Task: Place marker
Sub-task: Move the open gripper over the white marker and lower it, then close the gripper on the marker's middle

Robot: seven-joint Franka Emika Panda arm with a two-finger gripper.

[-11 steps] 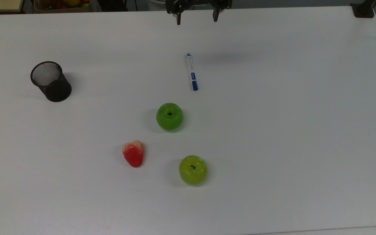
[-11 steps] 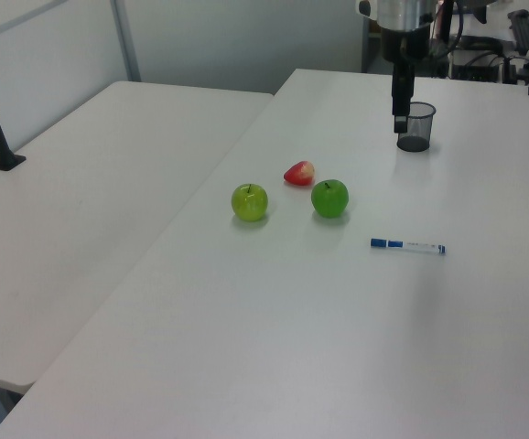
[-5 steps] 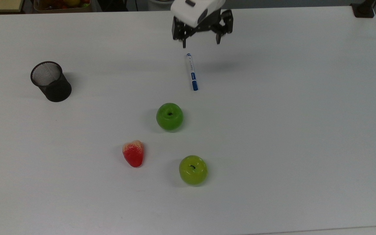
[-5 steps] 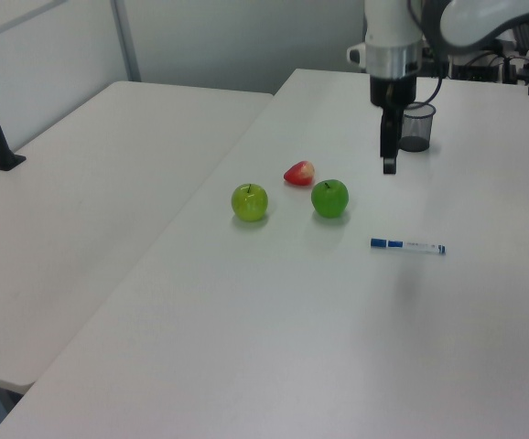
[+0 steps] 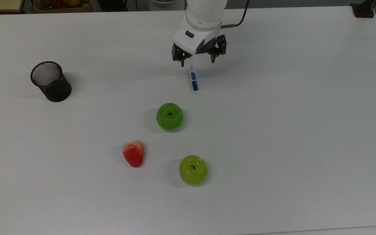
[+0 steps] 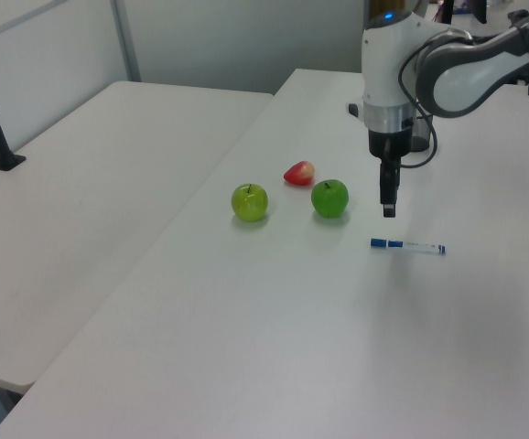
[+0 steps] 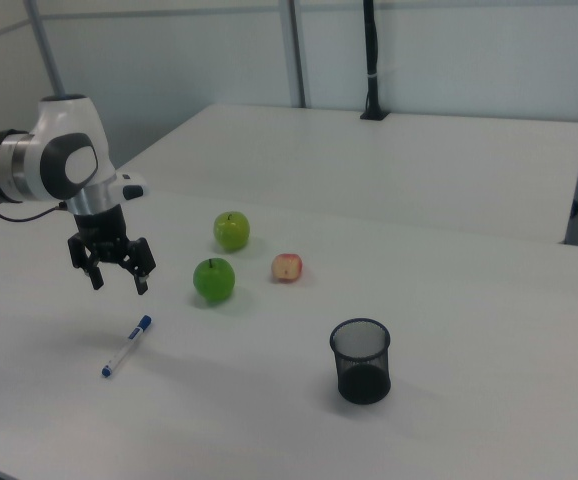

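Gripper (image 7: 116,276) hung wide open, empty, above marker (image 7: 127,346) (long axis ran crosswise between fingers); marker lay below, slightly nearer.

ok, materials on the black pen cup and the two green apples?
Black cylindrical pen cup: looks like matte black wire mesh; the inner wall shows a fine grid and light passes through it. Darker green apple and yellow-green apple: glossy, uniform colour with sharp highlights, so probably plastic replicas, though real waxed fruit can't be ruled out.
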